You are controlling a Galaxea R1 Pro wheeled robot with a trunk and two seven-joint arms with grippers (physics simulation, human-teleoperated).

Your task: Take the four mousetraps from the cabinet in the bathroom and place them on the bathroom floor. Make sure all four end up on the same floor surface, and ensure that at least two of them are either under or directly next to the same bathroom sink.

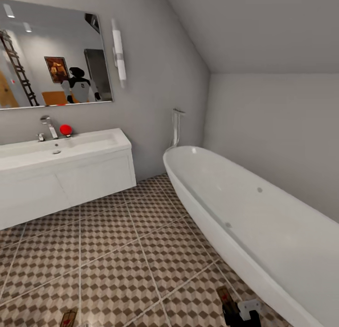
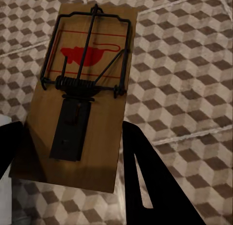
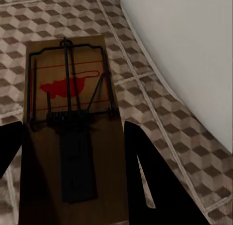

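Both arms are carrying a trap w/ claws clamped on the near short end: left claw (image 2: 70,174) is gripping the left trap (image 2: 80,89), right claw (image 3: 73,179) the right trap (image 3: 73,123), each board's long axis running straight out from the claw over the floor (image 1: 117,251). Sink (image 1: 56,150) is lying ahead-left, tub (image 1: 245,209) right, so the left arm is nearer the sink.
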